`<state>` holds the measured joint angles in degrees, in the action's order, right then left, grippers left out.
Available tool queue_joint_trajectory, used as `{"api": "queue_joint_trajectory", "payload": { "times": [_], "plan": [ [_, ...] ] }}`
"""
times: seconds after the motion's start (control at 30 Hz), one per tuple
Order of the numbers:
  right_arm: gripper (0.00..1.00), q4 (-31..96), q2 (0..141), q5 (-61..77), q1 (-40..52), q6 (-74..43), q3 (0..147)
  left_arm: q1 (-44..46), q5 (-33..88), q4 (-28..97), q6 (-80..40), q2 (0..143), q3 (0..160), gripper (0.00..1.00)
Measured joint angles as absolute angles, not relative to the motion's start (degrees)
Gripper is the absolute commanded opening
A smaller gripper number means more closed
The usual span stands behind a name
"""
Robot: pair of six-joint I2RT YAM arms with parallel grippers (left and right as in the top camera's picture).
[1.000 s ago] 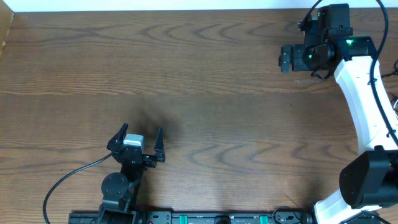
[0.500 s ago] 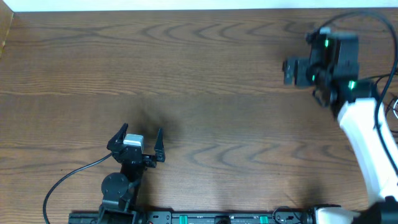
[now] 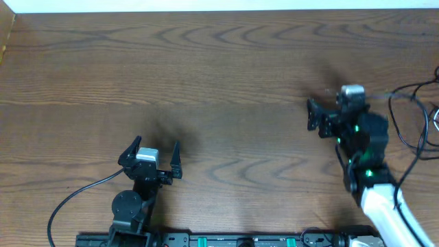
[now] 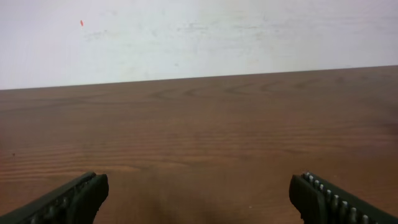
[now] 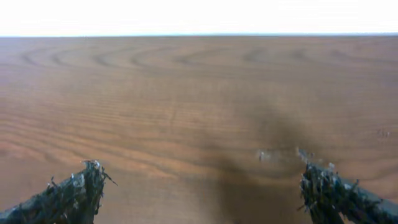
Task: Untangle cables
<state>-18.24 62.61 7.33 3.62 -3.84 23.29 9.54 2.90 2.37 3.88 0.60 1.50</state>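
Two open jaws over one table (image 3: 219, 62), perhaps two cords (image 3: 410, 89) rightward.

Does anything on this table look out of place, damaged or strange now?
Nothing is spilled or broken. The brown wooden table holds no loose cable bundle; only thin black cords loop at its right edge. The left gripper and right gripper are open and empty. The right gripper's fingertips look ragged.
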Motion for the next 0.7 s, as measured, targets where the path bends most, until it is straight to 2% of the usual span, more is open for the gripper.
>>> {"api": "queue_joint_trajectory", "payload": {
  "times": [0.13,0.43,0.7],
  "plan": [
    [0.99,-23.4,56.2,7.7,3.6,-4.3,16.2,9.5,2.9,2.4,3.9,0.6,1.5,0.98],
    [0.99,-24.5,40.3,6.8,3.6,-4.6,4.5,9.5,2.9,2.4,3.9,0.6,1.5,0.97],
    [0.99,-17.1,28.0,5.2,3.6,-4.6,0.4,9.5,2.9,2.4,3.9,0.6,1.5,0.98]
  ]
}}
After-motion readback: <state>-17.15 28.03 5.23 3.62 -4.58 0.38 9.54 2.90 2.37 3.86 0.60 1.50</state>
